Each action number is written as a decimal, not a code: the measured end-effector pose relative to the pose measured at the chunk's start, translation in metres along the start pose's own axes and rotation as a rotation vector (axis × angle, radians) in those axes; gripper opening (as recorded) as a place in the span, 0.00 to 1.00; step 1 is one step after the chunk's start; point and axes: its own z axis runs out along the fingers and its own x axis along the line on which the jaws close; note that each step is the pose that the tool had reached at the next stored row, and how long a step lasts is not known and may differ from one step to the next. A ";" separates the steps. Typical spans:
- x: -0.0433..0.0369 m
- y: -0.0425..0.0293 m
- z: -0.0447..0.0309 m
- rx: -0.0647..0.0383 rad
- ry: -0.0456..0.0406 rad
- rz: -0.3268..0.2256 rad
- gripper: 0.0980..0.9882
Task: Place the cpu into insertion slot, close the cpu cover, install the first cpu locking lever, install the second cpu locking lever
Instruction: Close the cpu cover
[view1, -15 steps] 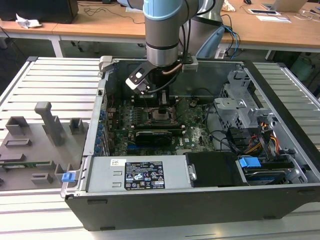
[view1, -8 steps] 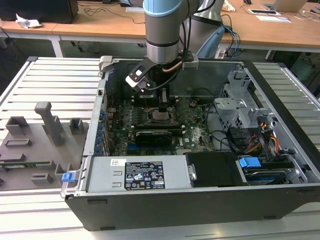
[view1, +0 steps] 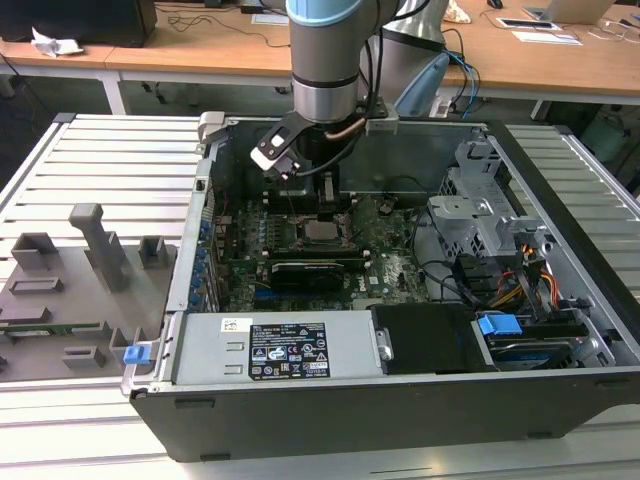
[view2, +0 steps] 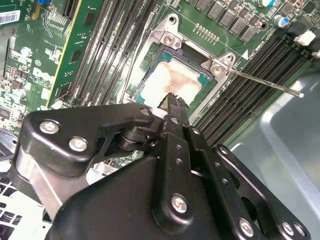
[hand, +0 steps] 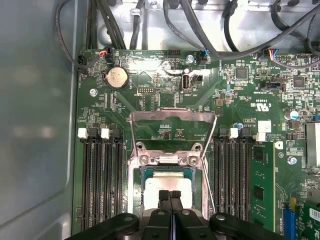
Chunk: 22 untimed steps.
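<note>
Green board (hand: 150, 95) bore the dull, square cpu (hand: 155, 185), framed by its thin silver socket (hand: 167, 160); black fingers (hand: 164, 200), clenched empty, hovered above it.

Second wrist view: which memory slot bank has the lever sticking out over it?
The bank beside the bare grey case metal. The thin lever sticks out across it; the other bank, across the chip, has none.

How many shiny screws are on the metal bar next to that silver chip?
2: one screw at one end of the bar, another at the other end, beside the cpu. The gripper may hide more.
</note>
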 end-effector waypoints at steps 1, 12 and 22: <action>0.0000 -0.0001 -0.0008 0.000 0.0000 0.000 0.01; -0.0001 0.0026 -0.0355 0.000 -0.0051 0.000 0.01; -0.0002 0.0147 -0.0351 0.003 -0.0060 0.002 0.01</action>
